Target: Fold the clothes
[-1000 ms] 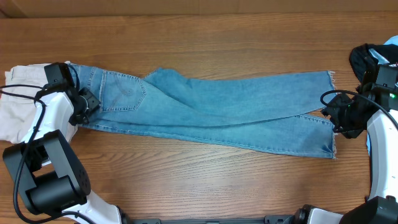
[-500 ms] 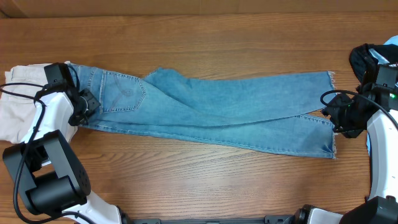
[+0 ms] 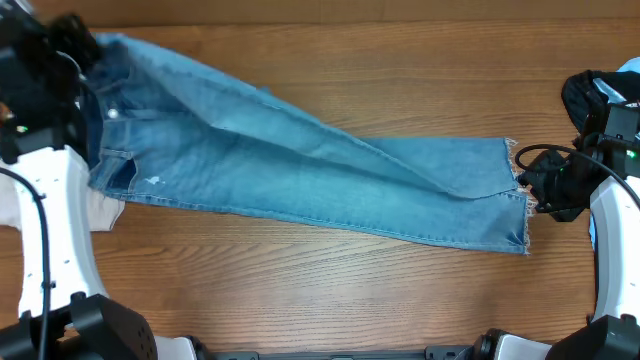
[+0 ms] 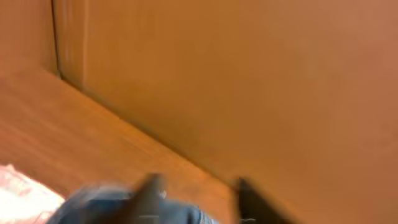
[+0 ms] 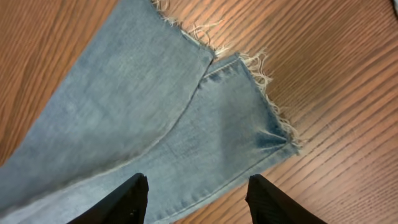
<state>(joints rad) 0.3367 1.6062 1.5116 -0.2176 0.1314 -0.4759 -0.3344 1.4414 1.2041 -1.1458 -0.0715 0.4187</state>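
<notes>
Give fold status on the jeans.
Done: nothing folded yet; the jeans lie full length, legs overlapping. In hand: nothing; the left fingers have let go of the waist end, while the right fingers sit open over the hems, not gripping. Left: every fold.

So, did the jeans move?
Yes. The jeans moved: waist end toward the table's far edge, frayed hems left, away from the right pincer.
</notes>
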